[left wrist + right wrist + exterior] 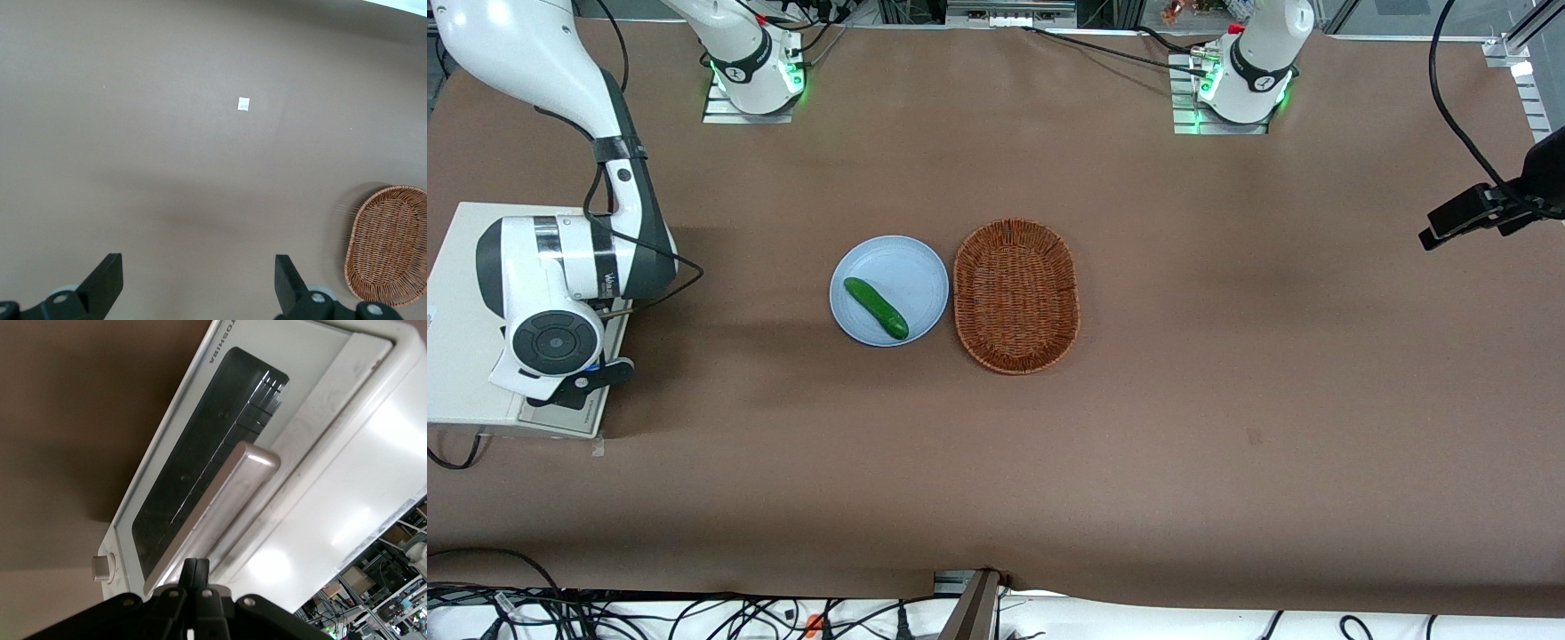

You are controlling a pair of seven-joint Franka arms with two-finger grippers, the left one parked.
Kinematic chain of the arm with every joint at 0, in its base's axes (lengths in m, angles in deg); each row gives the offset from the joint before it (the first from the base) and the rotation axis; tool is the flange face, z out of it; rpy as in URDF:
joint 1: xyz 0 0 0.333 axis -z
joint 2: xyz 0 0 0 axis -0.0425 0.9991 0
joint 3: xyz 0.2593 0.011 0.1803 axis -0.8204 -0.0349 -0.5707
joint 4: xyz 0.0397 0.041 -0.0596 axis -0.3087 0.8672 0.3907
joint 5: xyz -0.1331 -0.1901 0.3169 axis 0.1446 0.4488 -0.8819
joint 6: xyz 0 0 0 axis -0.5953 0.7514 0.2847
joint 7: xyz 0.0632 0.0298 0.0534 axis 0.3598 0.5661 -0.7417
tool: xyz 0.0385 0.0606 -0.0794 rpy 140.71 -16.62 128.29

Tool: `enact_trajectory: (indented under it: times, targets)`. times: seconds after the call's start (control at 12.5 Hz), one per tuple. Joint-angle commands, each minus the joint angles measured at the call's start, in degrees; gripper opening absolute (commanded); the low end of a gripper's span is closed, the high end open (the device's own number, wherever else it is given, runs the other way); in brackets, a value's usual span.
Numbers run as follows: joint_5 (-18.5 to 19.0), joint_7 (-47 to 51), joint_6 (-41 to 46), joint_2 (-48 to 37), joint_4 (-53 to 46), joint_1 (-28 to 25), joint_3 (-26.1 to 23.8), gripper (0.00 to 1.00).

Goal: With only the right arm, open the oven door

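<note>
The oven door is shut flat against the cream oven body. It has a dark glass window and a silver bar handle. My right gripper is shut with nothing between its fingers. Its tips sit close to the handle, at the handle's edge nearest the oven's top seam. In the front view the right arm hangs over the oven at the working arm's end of the table. The black gripper points down in front of the oven, and the door itself is hidden there.
A silver knob sits on the oven front beside the door. A blue plate with a green cucumber and a wicker basket lie mid-table. The basket also shows in the left wrist view.
</note>
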Motion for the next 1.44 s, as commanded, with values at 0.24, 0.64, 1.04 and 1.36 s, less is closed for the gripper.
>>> enact_trajectory:
  times: [0.24,0.64,1.04,1.36]
  targets:
    - [1.64,-2.07,-1.46,0.16,1.41,0.79,0.05,0.0]
    - [1.64,-2.16,-1.64,0.42,2.2,1.49,0.05,0.0]
    - [0.42,-1.02,-3.75,1.47,2.2,1.32,-0.04,0.0]
    - [-3.62,1.35,-5.33,3.58,1.85,0.8,-0.3,0.0]
